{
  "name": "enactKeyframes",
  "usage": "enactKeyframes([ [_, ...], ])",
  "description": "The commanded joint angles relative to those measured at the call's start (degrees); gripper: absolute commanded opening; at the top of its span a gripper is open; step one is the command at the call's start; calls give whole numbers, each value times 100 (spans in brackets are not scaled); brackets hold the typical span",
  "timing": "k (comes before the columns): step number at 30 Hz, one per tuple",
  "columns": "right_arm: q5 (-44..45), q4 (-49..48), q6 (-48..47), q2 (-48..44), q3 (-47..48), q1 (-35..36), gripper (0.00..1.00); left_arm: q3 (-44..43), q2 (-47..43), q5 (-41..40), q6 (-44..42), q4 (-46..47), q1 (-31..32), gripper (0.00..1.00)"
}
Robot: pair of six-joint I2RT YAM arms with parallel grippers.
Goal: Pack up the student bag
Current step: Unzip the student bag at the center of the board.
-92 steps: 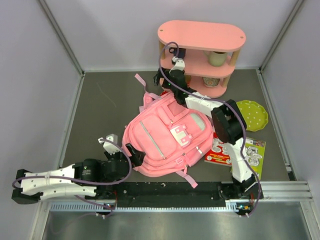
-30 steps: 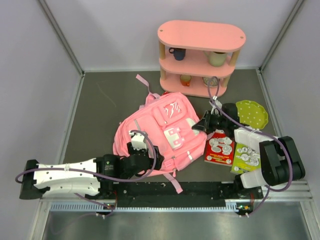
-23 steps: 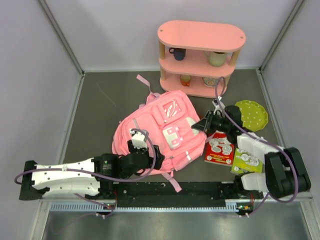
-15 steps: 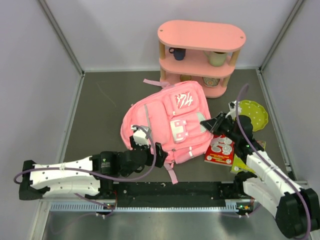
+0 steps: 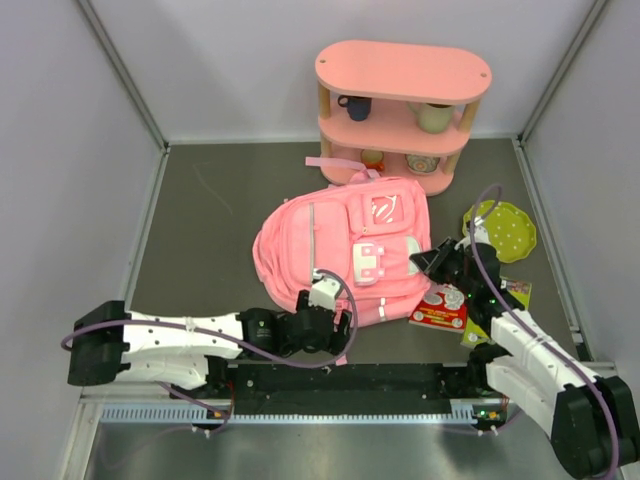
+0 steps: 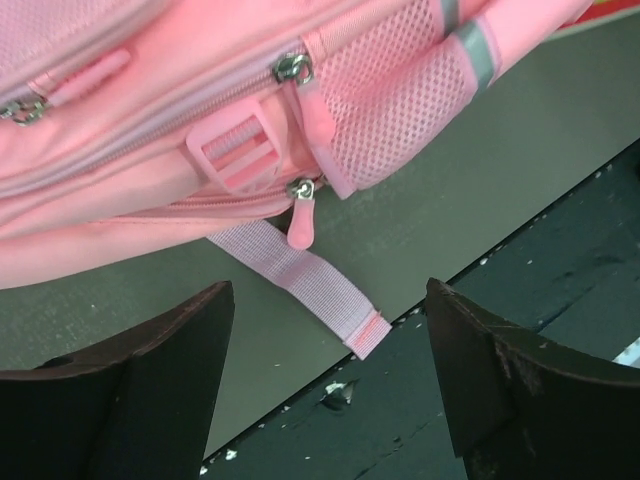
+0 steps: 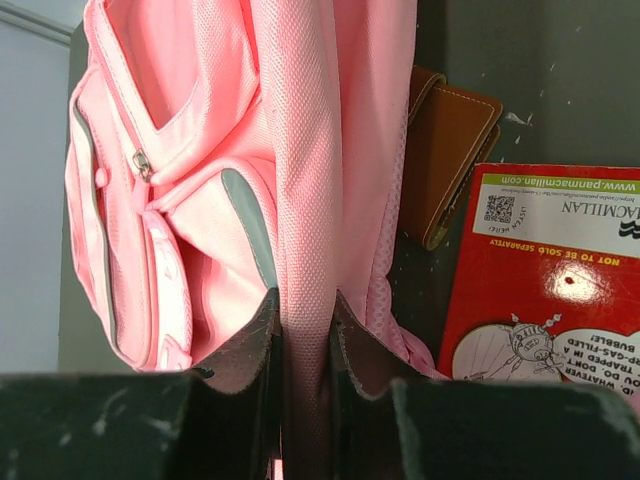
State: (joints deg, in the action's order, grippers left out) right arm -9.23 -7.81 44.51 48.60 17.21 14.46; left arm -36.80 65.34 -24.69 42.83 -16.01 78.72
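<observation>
Student bag (image 5: 345, 250) lies front-up on the table (image 5: 210, 220), its far end close to the pink three-tier shelf (image 5: 400, 70) at the back wall. Left jaws sit at the bag's near edge. Right jaws meet its right edge, apparently pinching fabric; contact is unclear from above. Red book (image 5: 438, 308) and green dotted plate (image 5: 505, 228) lie right of the bag.

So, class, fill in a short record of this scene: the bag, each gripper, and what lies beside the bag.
Bag: soft pink fabric backpack, lying front up
Left gripper: open, at its near edge, holding nothing
Right gripper: shut on a fold of its fabric
Beside bag: glossy red book, brown leather wallet
</observation>
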Motion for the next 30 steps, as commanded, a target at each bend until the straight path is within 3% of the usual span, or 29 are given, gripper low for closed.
enactKeyframes([
  [1, 431, -616, -65, 62, 291, -92, 0, 383, -57, 236, -196, 879, -6, 80],
  [5, 317, -669, -65, 132, 318, -92, 0, 673, 74, 421, -179, 1493, -14, 74],
  [6, 317, -669, -57, 124, 300, -84, 0, 709, 136, 430, -126, 1556, -14, 66],
  [8, 300, -669, -48, 115, 309, -92, 0, 700, 372, 403, 5, 1776, -23, 63],
  [18, 221, -397, -66, -157, 371, -92, 0, 586, 1025, 271, 199, 2084, -234, 66],
  [23, 211, -309, -74, -298, 362, -84, 0, 963, 919, 928, 50, 2742, -768, 68],
  [30, 247, -221, -92, -316, 414, -84, 0, 982, 1191, 1676, -187, 3165, -1034, 61],
])
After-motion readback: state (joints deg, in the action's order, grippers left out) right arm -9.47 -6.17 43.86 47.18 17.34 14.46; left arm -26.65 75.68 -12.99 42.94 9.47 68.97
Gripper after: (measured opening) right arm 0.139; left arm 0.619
